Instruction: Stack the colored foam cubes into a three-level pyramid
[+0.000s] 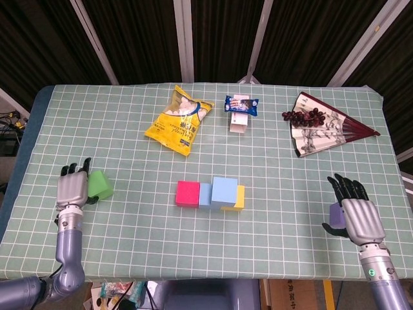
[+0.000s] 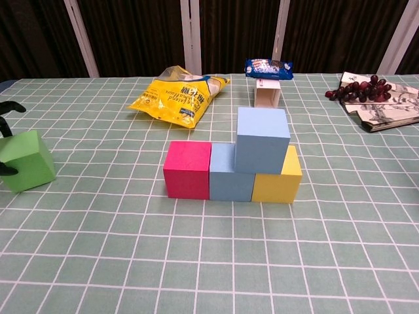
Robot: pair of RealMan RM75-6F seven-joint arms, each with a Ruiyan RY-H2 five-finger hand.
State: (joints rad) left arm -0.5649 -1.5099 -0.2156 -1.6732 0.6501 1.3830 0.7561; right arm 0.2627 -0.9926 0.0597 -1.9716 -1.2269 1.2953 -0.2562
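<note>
Gripping the green cube (image 1: 100,184) at the far left of the counter (image 1: 129,239), your left robot hand (image 1: 72,191) has its fingers wrapped around the block; in the chest view the cube (image 2: 26,161) sits tilted, with dark fingertips (image 2: 12,108) showing at its upper left edge. Toward the middle stands your partial pyramid: a bottom row of a pink cube (image 1: 188,192), a blue cube (image 2: 222,172) and a yellow cube (image 1: 239,197), all touching side by side, with a second blue cube (image 1: 225,190) on top, resting across the lower blue and the yellow. Behind the stack, toward the far side, lie a yellow snack bag (image 1: 180,121), then a small white box (image 1: 239,122) with a blue packet (image 1: 241,103) on it. Further right, a folding fan (image 1: 322,129) lies spread with dark grapes (image 1: 304,117) on it. At the far right, near the front edge, your right robot hand (image 1: 357,212) has its fingers around a purple cube (image 1: 335,214), mostly hidden behind the hand, so you cannot tell how firmly it is held.
</note>
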